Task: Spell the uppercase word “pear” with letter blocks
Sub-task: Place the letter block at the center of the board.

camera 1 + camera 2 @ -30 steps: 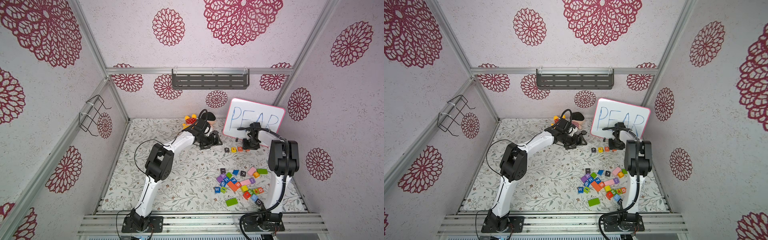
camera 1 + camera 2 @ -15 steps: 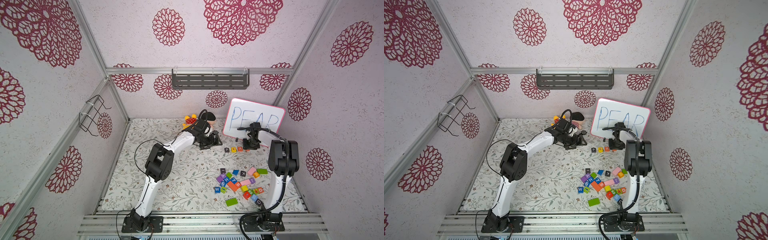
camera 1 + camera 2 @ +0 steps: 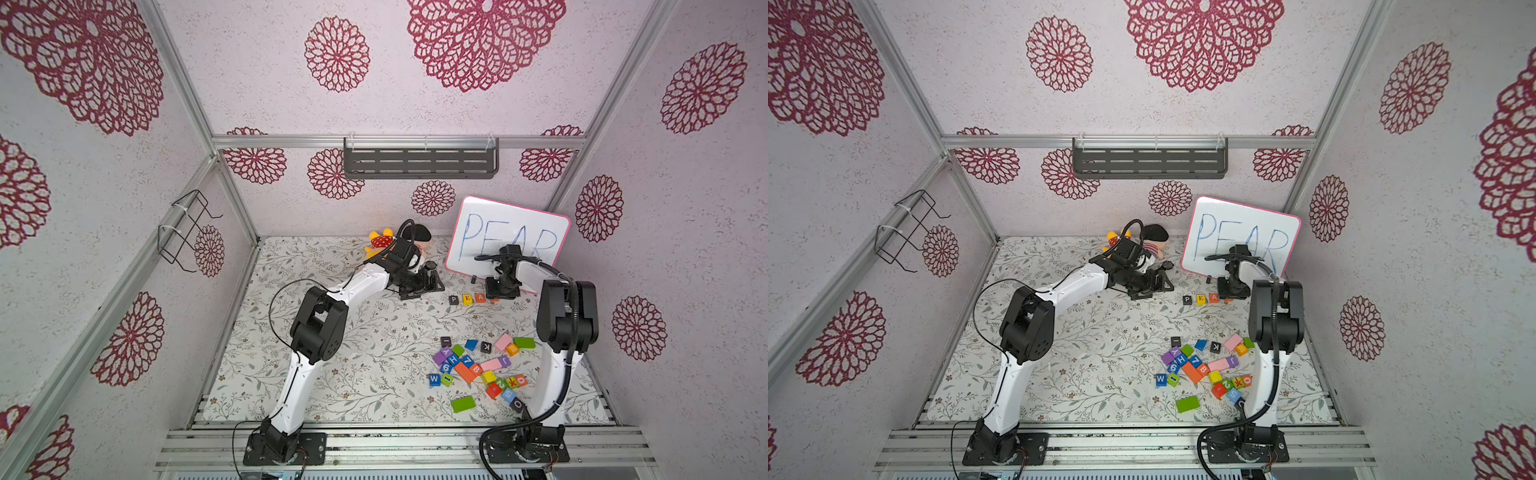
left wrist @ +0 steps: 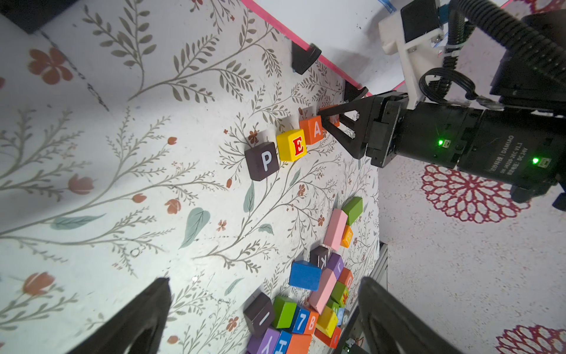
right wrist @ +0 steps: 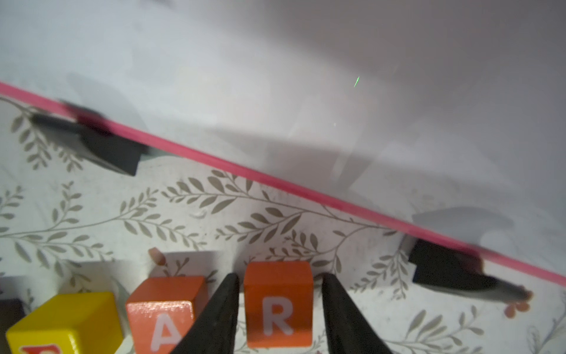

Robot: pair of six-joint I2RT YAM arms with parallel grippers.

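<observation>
At the far end of the table (image 3: 332, 332), in both top views, the row sits just in front of the whiteboard (image 3: 511, 232): P (image 3: 454, 299), E (image 3: 467, 299), A (image 3: 480, 297), side by side. The right gripper (image 3: 497, 296) hangs over the row's last place, so from here I see only a bit of orange under it. Compared w/ a sec ago these views look nearly the same: right arm is still at the row's end, and the left gripper (image 3: 434, 286) is still parked beside the row, apart from the blocks. The earlier pics are too small to show the jaws. The spare-block pile (image 3: 478, 365) lies near the front, well apart from the word.

In the left wrist view, P, E and A touch or nearly touch. The R (image 4: 336, 122) is right after the A, mostly hidden behind the right arm's black fingers (image 4: 340, 135). The left arm's own jaws stand wide apart w/ nothing between them.

In the right wrist view the R (image 5: 278, 306) rests flat on the table, letter up, just beside the A (image 5: 165, 318). The two fingers flank it, but I see a thin gap on each side, so the jaws are parted and not gripping.

My judgement: the R is just let go, i.e. the word is complete. What is left is to lift the right arm straight up w/o knocking the R or A, because one finger stands in the narrow space between them.
</observation>
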